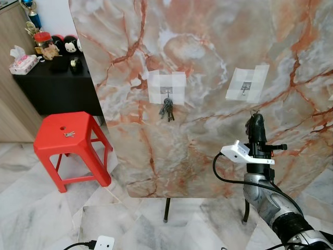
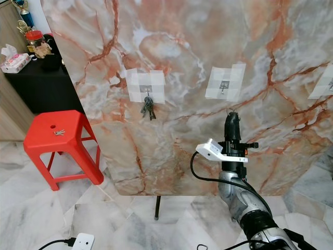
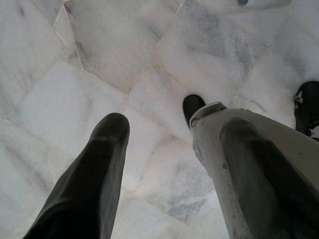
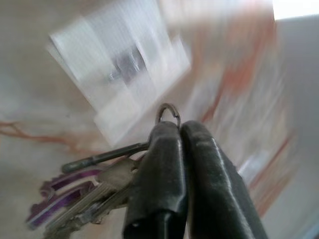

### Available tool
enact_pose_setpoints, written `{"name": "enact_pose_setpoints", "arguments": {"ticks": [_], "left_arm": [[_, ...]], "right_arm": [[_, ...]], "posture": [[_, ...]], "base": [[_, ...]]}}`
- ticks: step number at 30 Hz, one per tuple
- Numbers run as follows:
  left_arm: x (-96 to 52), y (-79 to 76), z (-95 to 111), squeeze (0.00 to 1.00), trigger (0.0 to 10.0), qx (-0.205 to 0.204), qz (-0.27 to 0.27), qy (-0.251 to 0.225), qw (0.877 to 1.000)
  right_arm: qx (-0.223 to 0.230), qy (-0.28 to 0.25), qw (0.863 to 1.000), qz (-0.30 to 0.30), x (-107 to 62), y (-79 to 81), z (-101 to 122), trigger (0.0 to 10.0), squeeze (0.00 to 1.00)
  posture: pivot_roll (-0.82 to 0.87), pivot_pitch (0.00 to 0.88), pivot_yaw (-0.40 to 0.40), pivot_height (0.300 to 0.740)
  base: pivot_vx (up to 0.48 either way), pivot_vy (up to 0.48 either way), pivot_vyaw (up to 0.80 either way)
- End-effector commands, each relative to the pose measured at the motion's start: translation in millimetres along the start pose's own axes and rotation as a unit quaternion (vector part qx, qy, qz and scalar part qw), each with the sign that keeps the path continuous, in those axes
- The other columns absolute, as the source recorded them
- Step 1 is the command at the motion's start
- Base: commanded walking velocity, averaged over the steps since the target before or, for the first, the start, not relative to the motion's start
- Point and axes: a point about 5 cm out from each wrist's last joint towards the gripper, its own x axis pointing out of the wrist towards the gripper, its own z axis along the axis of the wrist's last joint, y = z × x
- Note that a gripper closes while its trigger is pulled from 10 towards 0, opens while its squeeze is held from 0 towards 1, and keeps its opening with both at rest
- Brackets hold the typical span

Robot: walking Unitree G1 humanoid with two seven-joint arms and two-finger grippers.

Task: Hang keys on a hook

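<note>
I read the upright slab (image 1: pixel 208 62) as polished marble-look stone, glossy, veined in rust and grey. The hook patches (image 1: pixel 167 87) look like matt whitish tape over small metal hooks. My right end effector (image 4: pixel 179 124) has smooth, slightly shiny black fingers (image 4: pixel 159 164) pinching a thin metal key ring with dull metal keys (image 4: pixel 94 194). The stool (image 1: pixel 65 138) is glossy red plastic; the floor (image 3: pixel 99 74) is smooth pale marble tile

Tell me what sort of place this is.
Likely a home interior set up for practice: marble-tiled floor, a red plastic stool, a dark sideboard holding knick-knacks, and a propped marble-pattern board with taped-on hooks.
</note>
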Motion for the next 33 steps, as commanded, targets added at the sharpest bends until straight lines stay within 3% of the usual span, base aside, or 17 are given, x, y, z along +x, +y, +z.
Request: {"name": "enact_pose_setpoints", "arguments": {"ticks": [1,2,3,4,6,7,8,10,13,20,21,23,26,29,33], "left_arm": [[-0.6,-0.3,-3.9,0.00,10.0,0.003,-0.001,0.009,1.000],[-0.6,-0.4,-3.9,0.00,10.0,0.004,-0.002,0.009,1.000],[-0.6,-0.4,-3.8,0.00,10.0,0.004,-0.002,0.009,1.000],[-0.6,-0.2,-3.8,0.00,10.0,0.004,-0.003,0.009,1.000],[-0.6,-0.1,-3.9,0.00,10.0,0.007,-0.004,0.009,1.000],[-0.6,0.1,-3.9,0.00,10.0,0.008,-0.004,0.009,1.000],[-0.6,0.2,-3.8,0.00,10.0,0.008,-0.004,0.009,1.000],[-0.5,0.6,-3.5,0.00,10.0,0.009,-0.004,0.009,1.000],[-0.4,1.5,-3.1,0.00,10.0,0.010,-0.003,0.009,1.000],[-0.1,1.6,-2.2,0.00,10.0,0.013,-0.003,0.009,1.000],[-0.1,1.7,-2.0,0.00,10.0,0.013,-0.003,0.009,1.000],[0.3,1.6,-0.5,0.00,10.0,0.014,-0.003,0.008,1.000],[0.5,1.0,0.5,0.00,10.0,0.015,-0.003,0.007,1.000],[1.3,-2.5,3.6,0.00,10.0,0.016,-0.005,0.005,1.000],[2.0,-7.6,6.8,0.00,10.0,0.017,-0.008,0.002,1.000]], "right_arm": [[0.051,0.053,0.997,-0.007,4.1,-5.1,-8.6,10.0,0.00],[0.098,0.122,0.987,-0.036,5.4,-11.8,-21.2,10.0,0.00],[0.131,0.157,0.978,-0.045,5.3,-13.4,-26.4,10.0,0.00],[0.186,0.214,0.957,-0.059,4.0,-14.1,-34.2,10.0,0.00],[0.297,0.326,0.891,-0.104,-2.5,-15.3,-51.3,10.0,0.00],[0.317,0.355,0.871,-0.124,-5.6,-17.0,-57.7,10.0,0.00],[0.326,0.367,0.860,-0.139,-6.8,-19.4,-61.3,10.0,0.00],[0.350,0.347,0.857,-0.152,-1.6,-24.1,-58.5,10.0,0.00],[0.430,0.322,0.829,-0.154,9.0,-23.5,-45.1,10.0,0.00],[0.458,0.274,0.835,-0.135,21.6,-23.0,-26.7,10.0,0.00],[0.450,0.263,0.843,-0.132,22.8,-23.8,-24.3,10.0,0.00],[0.386,0.206,0.891,-0.118,27.9,-28.6,-13.9,10.0,0.00],[0.356,0.172,0.912,-0.106,30.8,-30.3,-6.7,10.0,0.00],[0.300,0.107,0.945,-0.075,34.9,-28.7,10.9,10.0,0.00],[0.290,0.097,0.950,-0.069,34.6,-25.9,14.1,10.0,0.00]], "posture": [[-0.10,0.027,-0.017,0.740],[-0.09,0.026,-0.016,0.740],[-0.09,0.026,-0.015,0.740],[-0.10,0.026,-0.012,0.740],[-0.10,0.026,-0.012,0.740],[-0.10,0.025,-0.010,0.740],[-0.10,0.025,-0.009,0.740],[-0.09,0.025,-0.007,0.740],[-0.10,0.024,0.000,0.740],[-0.09,0.020,0.004,0.740],[-0.09,0.020,0.005,0.740],[-0.09,0.020,0.008,0.740],[-0.09,0.020,0.008,0.740],[-0.09,0.019,0.005,0.740],[-0.09,0.020,0.003,0.740]], "base": [[0.000,0.000,0.00],[0.000,0.000,0.00],[0.000,0.000,0.00],[0.000,0.000,0.00],[0.000,0.000,0.00],[0.000,0.000,0.00],[0.000,0.000,0.00],[0.000,0.000,0.00],[0.000,0.000,0.00],[0.000,0.000,0.00],[0.000,0.000,0.00],[0.000,0.000,0.00],[0.000,0.000,0.00],[0.000,0.000,0.00],[0.000,0.000,0.00]]}}
